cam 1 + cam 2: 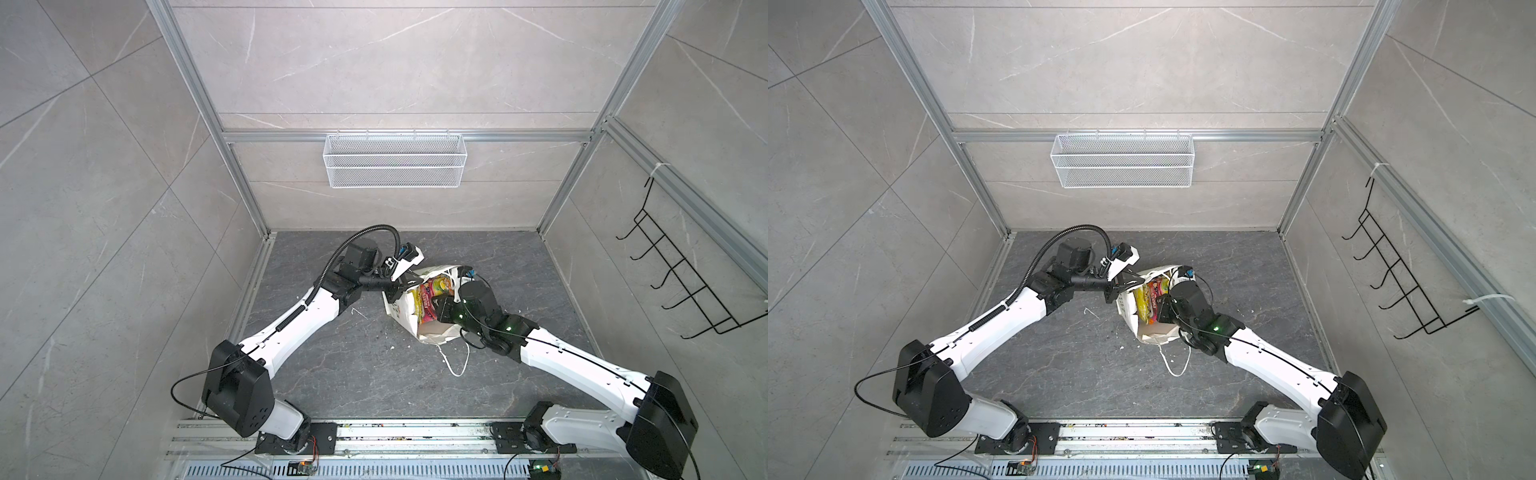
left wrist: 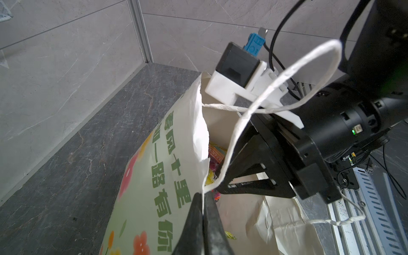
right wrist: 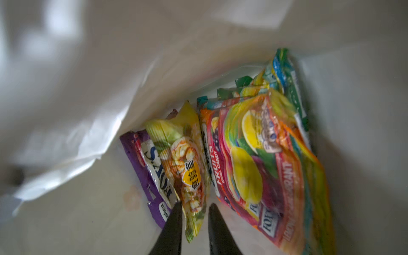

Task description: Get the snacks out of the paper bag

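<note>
progress: pretty much at the start I'd say, all the snacks (image 1: pixel 428 300) I can spot are sitting inside the paper bag (image 1: pixel 397 309), none showing outside it
left gripper (image 2: pixel 202 198): fingers are pressing together on the bag's rim, holding the mouth open
right gripper (image 3: pixel 194 206): reaching down inside the bag, fingers standing a little apart either side of the yellow-green packet (image 3: pixel 187 167); can't tell if they're actually squeezing it
pile: purple packet (image 3: pixel 141 167) is lying just beside that one against the bag's wall, red-pink packet (image 3: pixel 254 165) on its other side, green packets (image 3: pixel 284 72) deeper in the bag
left to do: every packet is waiting to come out
in the way: cord handle (image 2: pixel 287 72) is looping across the right wrist at the bag's mouth, could snag; the packets are overlapping, so a neighbour might get dragged along
around: second cord handle (image 1: pixel 456 374) is trailing on the tabletop (image 1: pixel 365 374) beside the bag; wire mesh basket (image 1: pixel 395 160) and hook rack (image 1: pixel 685 282) are hanging well away from the bag
</note>
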